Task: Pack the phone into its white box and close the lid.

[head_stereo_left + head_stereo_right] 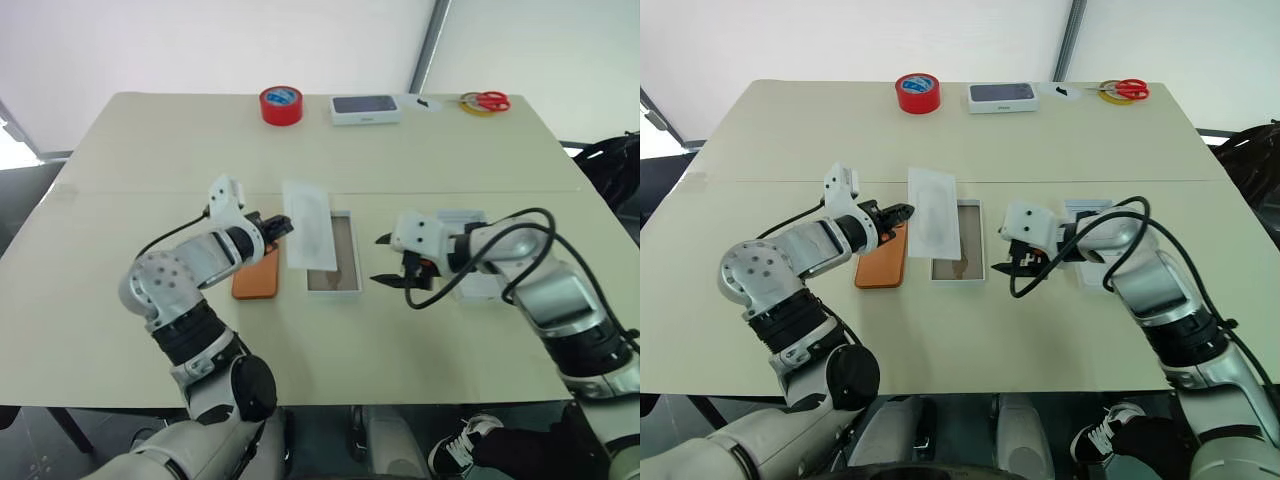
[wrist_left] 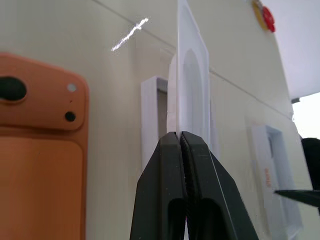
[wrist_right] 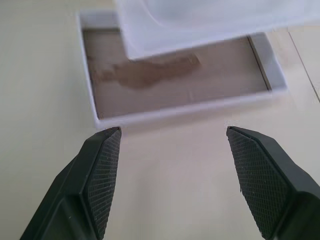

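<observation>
Risk: insert slips or lands back over the tray

Left end effector (image 2: 181, 137) is pinched shut on one edge of the moulded white insert (image 1: 308, 225). I hold it tilted above the white box (image 1: 333, 256), so it overhangs the far-left part of the brownish floor. Right end effector (image 3: 172, 145) is spread wide and empty, hovering just beside the box's right wall, not touching it.

Phone (image 1: 257, 276) lies camera-side up on the surface (image 1: 150, 150), just left of the box and under my left wrist. Lid (image 1: 470, 262) sits on the surface right of the box, partly hidden behind my right arm.

What can go wrong from here:
- Grip on the insert is a thin edge pinch. The plastic can pivot or slide out and drop onto the phone or skew across the tray.
- If the insert is set down badly seated, the phone likely rides high and the lid won't close.
- Left arm hangs right over the phone. A low sweep can nudge it along or off its spot.
- Right fingers are near the box wall. A bump can shove the light tray and spoil alignment.
- Lid is close under the right forearm and cable, so dragging it is possible.

Red tape (image 1: 281, 105), white box with a dark-screen top (image 1: 366, 108) and scissors (image 1: 487, 101) sit well apart at the far edge, no concern.
</observation>
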Available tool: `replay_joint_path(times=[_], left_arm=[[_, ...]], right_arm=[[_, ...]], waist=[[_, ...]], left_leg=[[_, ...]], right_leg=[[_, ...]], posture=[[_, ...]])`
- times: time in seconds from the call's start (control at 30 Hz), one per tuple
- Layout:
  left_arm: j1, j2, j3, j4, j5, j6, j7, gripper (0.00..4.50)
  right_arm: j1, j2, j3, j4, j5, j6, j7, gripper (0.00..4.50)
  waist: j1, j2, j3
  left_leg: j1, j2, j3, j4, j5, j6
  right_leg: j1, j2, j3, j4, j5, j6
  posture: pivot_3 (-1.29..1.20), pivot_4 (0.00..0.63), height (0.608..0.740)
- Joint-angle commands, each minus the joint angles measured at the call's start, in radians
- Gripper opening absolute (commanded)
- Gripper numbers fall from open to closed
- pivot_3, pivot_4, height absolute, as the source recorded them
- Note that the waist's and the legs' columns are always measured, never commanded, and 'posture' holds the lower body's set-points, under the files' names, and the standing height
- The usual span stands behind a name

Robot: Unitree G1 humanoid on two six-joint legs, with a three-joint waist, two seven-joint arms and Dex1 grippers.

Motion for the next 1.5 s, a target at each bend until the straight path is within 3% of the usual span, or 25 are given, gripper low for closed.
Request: replay_joint_path(times=[0.03,0.67,0.8,1.0,1.17,1.27,1.43,1.5], left_arm=[[0.015,-0.067,-0.040,-0.018,0.010,-0.019,0.000,0.00],[0.052,-0.187,-0.052,0.022,-0.016,-0.018,0.017,0.00],[0.050,-0.177,-0.050,0.033,-0.030,-0.014,0.008,1.35],[0.045,-0.134,-0.051,0.027,-0.069,0.009,-0.027,4.35],[0.033,-0.043,-0.031,-0.003,-0.138,0.009,-0.055,4.46],[0.045,0.103,-0.068,-0.038,-0.129,-0.036,-0.112,4.50],[0.253,0.459,-0.394,-0.107,0.034,-0.396,-0.314,4.50],[0.316,0.548,-0.458,-0.104,0.066,-0.514,-0.399,4.50]], right_arm=[[0.000,-0.016,-0.034,-0.009,0.005,-0.006,-0.020,3.51],[0.031,-0.003,-0.003,0.008,-0.010,-0.031,-0.056,3.51],[0.035,0.000,0.005,0.011,-0.013,-0.035,-0.062,3.58],[0.031,0.010,0.007,0.015,-0.015,-0.037,-0.077,3.58],[0.002,0.044,-0.021,0.015,0.014,-0.017,-0.106,3.58],[-0.033,0.088,-0.038,0.027,0.044,0.017,-0.128,2.69],[-0.114,0.209,0.011,0.110,0.006,0.092,-0.240,0.17],[-0.139,0.250,0.036,0.146,-0.022,0.099,-0.282,0.04]], waist=[[0.003,0.000,0.000],[0.005,0.000,0.000],[0.005,0.000,0.000],[0.005,0.000,0.000],[0.005,0.000,0.000],[0.001,0.000,0.000],[-0.023,0.001,-0.001],[-0.016,0.001,-0.001]], left_leg=[[0.000,0.000,0.000,0.000,0.000,0.000],[0.000,0.000,0.000,0.000,0.000,0.000],[0.000,0.000,0.000,0.000,0.000,0.000],[0.000,0.000,0.000,0.000,0.000,0.000],[0.000,0.000,0.000,0.000,0.000,0.000],[0.000,0.000,0.000,0.000,0.000,0.000],[0.002,0.003,0.001,-0.002,0.000,-0.001],[0.001,0.003,0.001,-0.003,0.001,-0.001]], right_leg=[[0.000,0.000,0.000,0.000,0.000,0.000],[0.000,0.000,0.000,0.000,0.000,0.000],[0.000,0.000,0.000,0.000,0.000,0.000],[0.000,0.000,0.000,0.000,0.000,0.000],[0.000,0.000,0.000,0.000,0.000,0.000],[0.000,0.000,0.000,0.000,0.000,0.000],[-0.001,0.002,0.001,0.002,0.000,-0.001],[-0.002,0.002,0.002,0.002,-0.002,-0.004]], posture=[[0.00,0.150,0.736],[0.00,0.150,0.736],[0.00,0.150,0.736],[0.00,0.150,0.736],[0.00,0.150,0.736],[0.00,0.150,0.736],[0.00,0.150,0.736],[0.00,0.150,0.736]])
